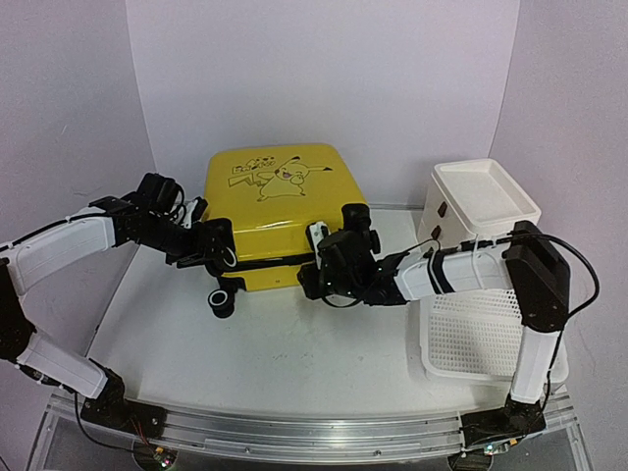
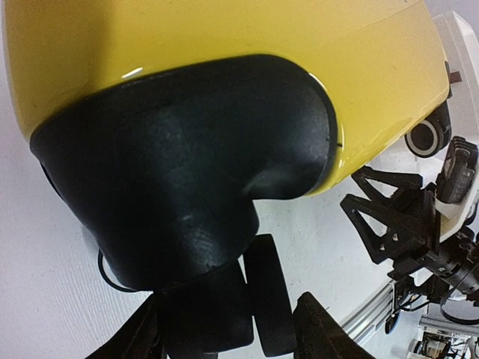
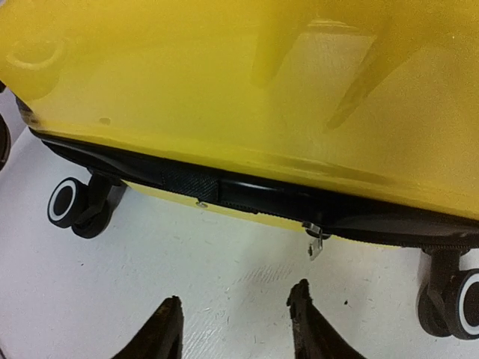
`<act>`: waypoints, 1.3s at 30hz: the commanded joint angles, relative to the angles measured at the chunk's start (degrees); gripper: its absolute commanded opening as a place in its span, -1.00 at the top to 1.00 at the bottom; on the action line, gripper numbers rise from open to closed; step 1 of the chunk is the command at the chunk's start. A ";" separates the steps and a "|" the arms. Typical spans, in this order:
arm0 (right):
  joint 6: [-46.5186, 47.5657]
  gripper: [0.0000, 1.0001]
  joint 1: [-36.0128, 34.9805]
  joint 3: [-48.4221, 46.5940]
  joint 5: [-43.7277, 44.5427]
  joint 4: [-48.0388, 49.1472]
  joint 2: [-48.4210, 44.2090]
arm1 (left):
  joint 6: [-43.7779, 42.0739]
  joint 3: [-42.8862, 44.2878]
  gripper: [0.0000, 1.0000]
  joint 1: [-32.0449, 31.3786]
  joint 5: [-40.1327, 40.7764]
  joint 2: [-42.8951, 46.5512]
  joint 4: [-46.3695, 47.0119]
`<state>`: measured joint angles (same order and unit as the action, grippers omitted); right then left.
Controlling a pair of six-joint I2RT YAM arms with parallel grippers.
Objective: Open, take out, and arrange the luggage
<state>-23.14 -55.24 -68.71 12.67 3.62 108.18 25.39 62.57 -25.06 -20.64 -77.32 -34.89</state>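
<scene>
White table [image 1: 294, 343] bears closed yellow luggage [image 1: 280, 196] | your left gripper [image 2: 228, 314] parted astride a corner wheel [image 2: 267, 295] | your right gripper [image 3: 236, 295] parted, empty, just short of zipper band [image 3: 262, 198].

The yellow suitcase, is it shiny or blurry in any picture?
Left wrist view: a small white glare streak on the luggage, its black wheel housing close and soft. Right wrist view: it dimly mirrors the right gripper. Top view: a glare streak along its front edge.

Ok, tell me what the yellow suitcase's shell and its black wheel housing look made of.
The bright-yellow hard-shell suitcase: glossy moulded plastic, judging by its sharp reflections. Its black corner wheel housing: matte, faintly textured plastic, probably; it barely glints.
</scene>
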 commanded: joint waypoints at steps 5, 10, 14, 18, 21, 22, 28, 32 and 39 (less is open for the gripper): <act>3.19 0.23 0.65 1.72 12.59 12.69 3.22 | -5.16 1.23 0.15 -0.87 -3.09 1.28 1.31; 6.69 0.24 0.62 2.55 10.85 18.83 5.12 | -5.43 1.33 0.04 -0.87 -3.34 1.25 1.23; 8.39 0.46 0.70 2.02 8.87 23.21 7.18 | -5.37 1.15 -0.07 -0.95 -3.88 0.78 1.10; 7.39 0.80 0.74 2.39 11.53 26.17 8.37 | -5.09 1.42 -0.18 -1.19 -3.48 0.47 1.14; 6.73 1.00 0.73 3.70 15.26 29.65 8.62 | -4.95 1.99 -0.33 -1.99 -1.79 0.29 1.10; 6.78 1.00 0.75 4.20 15.93 31.39 8.63 | -4.91 2.22 -0.39 -2.34 -0.81 0.18 0.96; 8.03 1.00 0.75 5.17 13.85 32.68 8.17 | -5.28 4.66 -0.72 -7.12 9.99 -2.11 -1.17; 6.97 1.00 1.17 5.95 10.50 32.68 7.24 | -4.47 6.59 -0.71 -10.97 24.13 -3.65 -4.62; 1.91 1.00 2.96 8.21 7.98 32.13 5.89 | -3.69 5.02 -0.17 -11.03 37.80 -0.34 -6.06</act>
<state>-17.52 -53.89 -61.76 23.16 32.73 117.19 21.12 66.02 -37.06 3.77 -80.77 -40.14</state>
